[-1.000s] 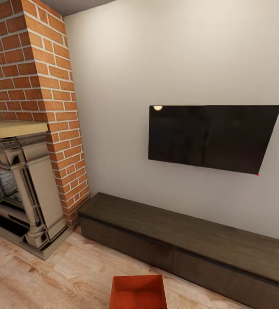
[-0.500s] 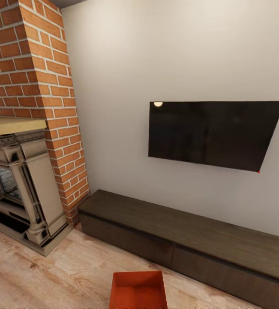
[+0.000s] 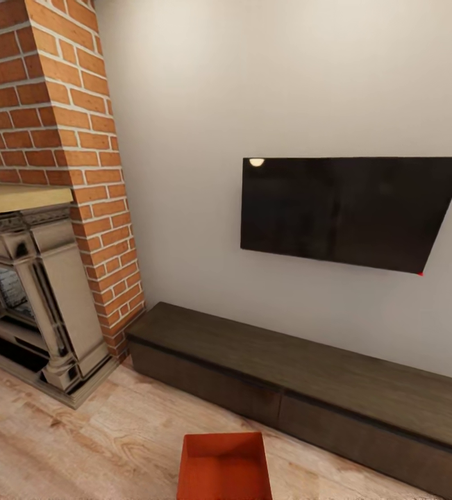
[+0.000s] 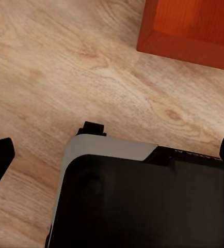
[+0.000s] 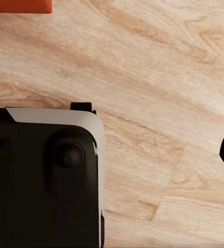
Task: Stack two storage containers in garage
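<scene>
Living room, head view: one orange-red storage container [image 3: 224,467] sits open-topped on the light wood plank floor [image 3: 80,444], just short of the long dark bench [image 3: 302,378] under the black wall screen [image 3: 347,212], brick fireplace [image 3: 42,208] to the left. Left wrist view: container corner [image 4: 192,28] near the robot base [image 4: 143,201]; dark finger tips at both frame edges suggest fingers apart, right arm's state indeterminate. Recommended handling: approach square-on, centre the container between both arms, grip opposite thin walls evenly.
</scene>
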Motion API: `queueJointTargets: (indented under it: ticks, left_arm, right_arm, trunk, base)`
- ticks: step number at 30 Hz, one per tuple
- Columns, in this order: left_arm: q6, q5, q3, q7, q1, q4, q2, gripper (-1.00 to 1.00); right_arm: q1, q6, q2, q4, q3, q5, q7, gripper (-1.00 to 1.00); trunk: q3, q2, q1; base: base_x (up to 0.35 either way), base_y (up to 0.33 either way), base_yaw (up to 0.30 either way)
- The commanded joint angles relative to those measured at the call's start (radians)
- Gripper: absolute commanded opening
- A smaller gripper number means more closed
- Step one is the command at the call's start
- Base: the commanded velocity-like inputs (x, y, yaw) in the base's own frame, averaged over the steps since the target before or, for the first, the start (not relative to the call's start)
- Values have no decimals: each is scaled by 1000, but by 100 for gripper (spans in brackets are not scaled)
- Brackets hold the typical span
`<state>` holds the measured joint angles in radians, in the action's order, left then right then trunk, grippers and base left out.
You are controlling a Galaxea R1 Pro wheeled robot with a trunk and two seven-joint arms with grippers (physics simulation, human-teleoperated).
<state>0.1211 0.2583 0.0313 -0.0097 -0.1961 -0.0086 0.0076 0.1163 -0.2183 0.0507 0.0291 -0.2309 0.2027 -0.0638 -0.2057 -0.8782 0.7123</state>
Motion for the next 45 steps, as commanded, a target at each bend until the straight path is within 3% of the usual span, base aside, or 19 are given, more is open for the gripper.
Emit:
queueJointTargets:
  ticks: [1, 45]
  left_arm:
    - [3, 7, 4, -1, -1, 1, 0, 100]
    - [3, 7, 4, -1, -1, 1, 0, 100]
  right_arm:
    - [1, -6, -1, 3, -9, 9, -1, 100]
    - [1, -18, 1, 3, -8, 9, -11, 100]
  trunk:
    - [-3, -1, 0]
    - [-74, -1, 0]
  base:
    - [0, 0, 0]
    - [0, 0, 0]
